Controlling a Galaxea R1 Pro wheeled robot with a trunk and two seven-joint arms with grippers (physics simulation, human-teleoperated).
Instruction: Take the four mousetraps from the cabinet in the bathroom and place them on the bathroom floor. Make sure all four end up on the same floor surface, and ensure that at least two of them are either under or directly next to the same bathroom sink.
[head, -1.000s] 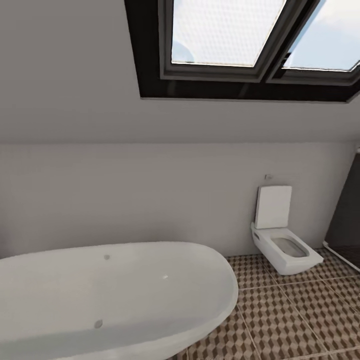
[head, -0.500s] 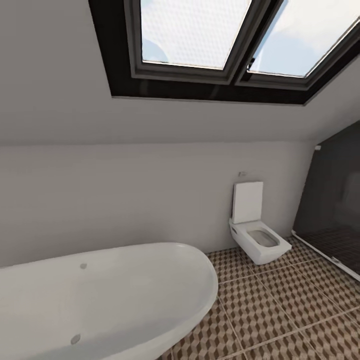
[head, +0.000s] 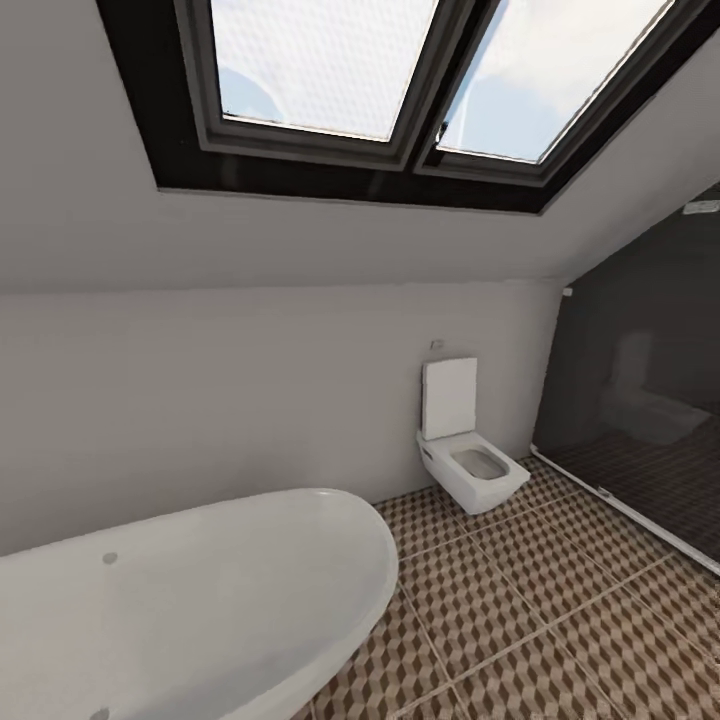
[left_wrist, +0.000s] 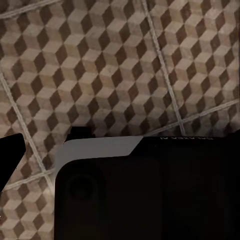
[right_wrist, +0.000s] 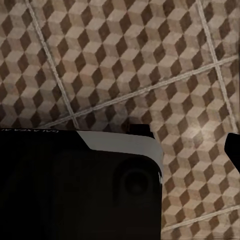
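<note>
Bathroom floor (left_wrist: 100, 65) tiles, printed with brown, beige and white cubes, lie beneath my left end effector, whose dark housing (left_wrist: 150, 195) blocks the fingers; I cannot tell whether it is released or clenched. My right wrist camera looks down on the same tiling past its own dark housing (right_wrist: 75, 190), grip likewise unreadable. Ahead, the tiles run between a white bathtub (head: 190, 600) and a wall-hung toilet (head: 470, 470), under a skylight (head: 400, 70).

Bathtub (head: 190, 600), toilet (head: 470, 470) on bathroom floor (head: 520, 620)
</note>
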